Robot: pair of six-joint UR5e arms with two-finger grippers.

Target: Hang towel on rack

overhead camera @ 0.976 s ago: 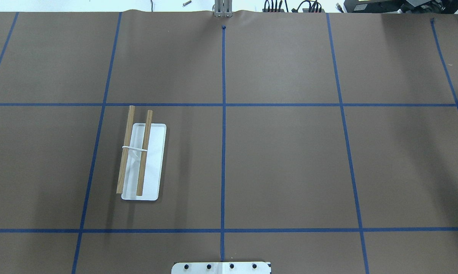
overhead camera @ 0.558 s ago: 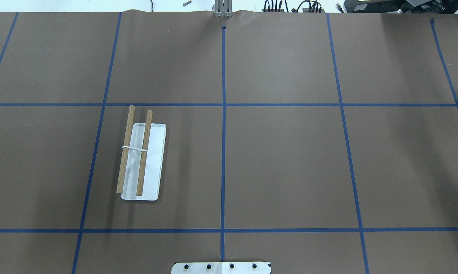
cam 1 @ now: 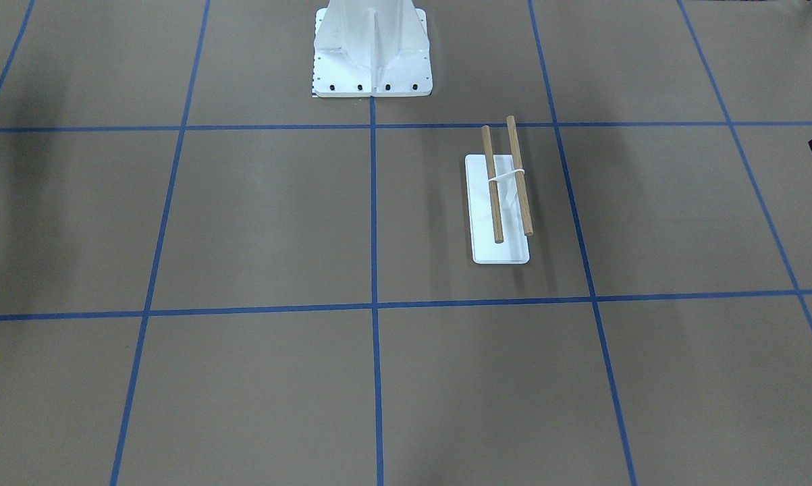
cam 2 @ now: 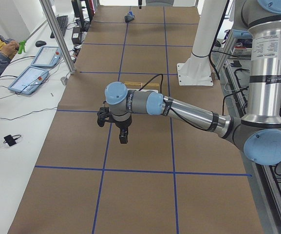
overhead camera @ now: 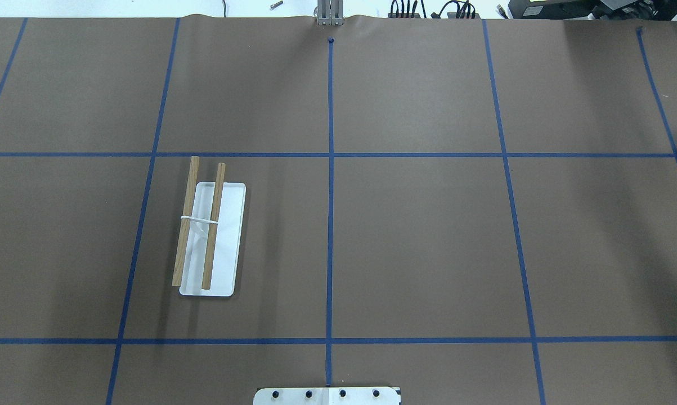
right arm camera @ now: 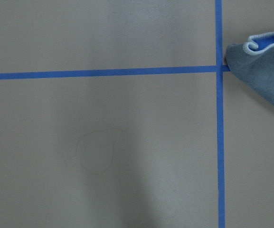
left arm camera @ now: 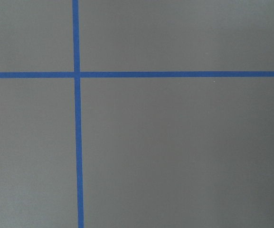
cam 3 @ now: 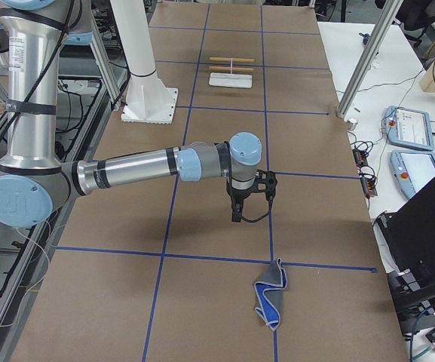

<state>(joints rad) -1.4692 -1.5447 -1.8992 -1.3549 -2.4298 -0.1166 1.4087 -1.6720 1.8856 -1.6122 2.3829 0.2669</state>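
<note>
The towel (cam 3: 270,302) lies crumpled on the table (cam 3: 202,286) near its right end, beyond the right gripper (cam 3: 250,205), with its long axis roughly along the table. The right arm is nearer. The rack (overhead camera: 211,236) stands well apart to the left. Open surface surrounds the towel. This claw is released.
</note>
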